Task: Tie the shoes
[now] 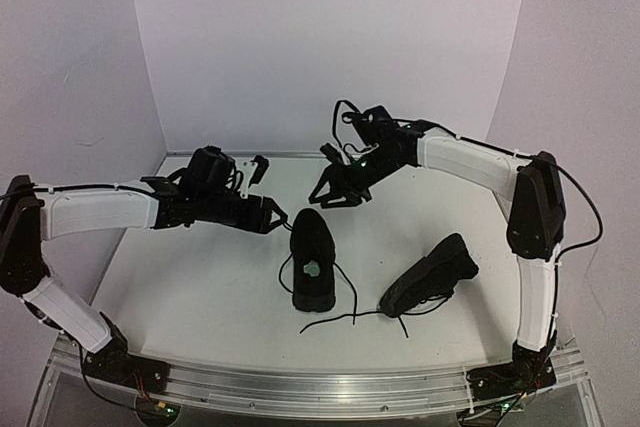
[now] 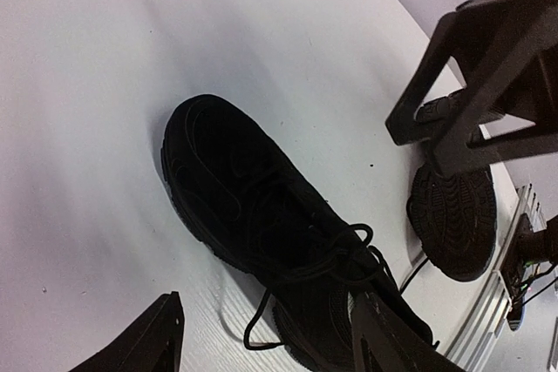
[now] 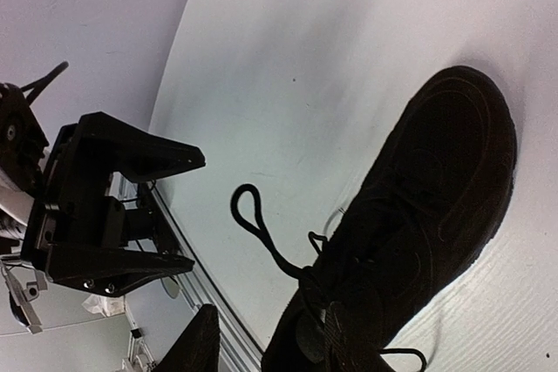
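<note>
One black shoe [image 1: 313,257] stands upright in the middle of the table, toe to the back, with a pale insole label [image 1: 311,269]. Its loose laces [image 1: 338,313] trail toward the front. The second black shoe [image 1: 432,275] lies on its side to the right. My left gripper [image 1: 278,215] is open and empty just left of the upright shoe's toe. In the left wrist view [image 2: 261,346] its right finger overlaps the shoe [image 2: 261,224]. My right gripper [image 1: 335,192] is open and empty above and behind the toe. In the right wrist view [image 3: 266,346] the shoe [image 3: 427,215] and a lace loop [image 3: 253,215] lie below.
White table [image 1: 200,287] with white walls at the back and sides. A metal rail [image 1: 320,387] runs along the front edge. The second shoe's sole [image 2: 453,215] shows in the left wrist view under the right gripper [image 2: 488,84]. The left gripper [image 3: 113,215] shows in the right wrist view.
</note>
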Controlling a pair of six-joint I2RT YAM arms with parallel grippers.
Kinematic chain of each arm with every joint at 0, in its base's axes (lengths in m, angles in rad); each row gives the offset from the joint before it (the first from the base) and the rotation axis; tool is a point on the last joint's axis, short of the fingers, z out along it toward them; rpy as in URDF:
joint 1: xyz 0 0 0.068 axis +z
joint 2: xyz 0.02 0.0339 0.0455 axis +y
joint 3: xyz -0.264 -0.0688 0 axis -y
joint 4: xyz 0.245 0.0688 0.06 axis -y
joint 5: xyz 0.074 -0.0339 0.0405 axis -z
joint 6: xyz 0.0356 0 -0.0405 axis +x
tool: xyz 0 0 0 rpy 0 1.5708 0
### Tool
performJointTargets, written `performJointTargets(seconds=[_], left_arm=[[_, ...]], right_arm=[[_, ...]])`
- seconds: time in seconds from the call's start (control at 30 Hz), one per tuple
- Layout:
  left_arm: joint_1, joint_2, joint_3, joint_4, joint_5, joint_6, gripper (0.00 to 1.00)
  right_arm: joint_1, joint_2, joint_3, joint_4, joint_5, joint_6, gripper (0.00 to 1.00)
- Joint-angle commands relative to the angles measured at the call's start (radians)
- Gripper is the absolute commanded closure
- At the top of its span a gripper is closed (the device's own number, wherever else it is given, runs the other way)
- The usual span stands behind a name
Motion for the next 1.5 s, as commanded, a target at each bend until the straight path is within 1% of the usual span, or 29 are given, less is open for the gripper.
performJointTargets(seconds=[0.0,0.1,0.37,0.53,0.6,0.67,0.77,0.9,1.1,1.3,1.47], left_arm=[[0.022,0.058,0.075,0.035,0.038,-0.031,0.33],[0.026,0.083,0.087,0.05,0.059,-0.046,0.35],[0.037,0.13,0.111,0.048,0.088,-0.053,0.44],[0.048,0.137,0.115,0.043,0.097,-0.046,0.49],[0.052,0.141,0.118,0.043,0.103,-0.047,0.51],[0.056,0.145,0.12,0.043,0.108,-0.047,0.52],[0.059,0.15,0.121,0.043,0.114,-0.047,0.53],[0.061,0.154,0.123,0.042,0.12,-0.045,0.52],[0.063,0.154,0.124,0.037,0.128,-0.04,0.53],[0.064,0.159,0.129,0.037,0.135,-0.036,0.53],[0.068,0.165,0.132,0.037,0.139,-0.036,0.52]], right_arm=[[0.017,0.043,0.025,-0.077,0.02,-0.085,0.62],[0.018,0.069,0.038,-0.096,0.016,-0.108,0.64],[0.034,0.141,0.123,-0.147,0.009,-0.143,0.7],[0.042,0.155,0.138,-0.166,0.013,-0.158,0.8],[0.043,0.153,0.139,-0.172,0.015,-0.163,0.82],[0.044,0.154,0.14,-0.178,0.012,-0.171,0.82],[0.045,0.16,0.15,-0.193,0.005,-0.184,0.79],[0.051,0.176,0.176,-0.219,-0.004,-0.207,0.77],[0.06,0.191,0.184,-0.238,0.0,-0.222,0.78],[0.06,0.196,0.191,-0.243,0.021,-0.222,0.75],[0.06,0.195,0.188,-0.249,0.026,-0.229,0.75]])
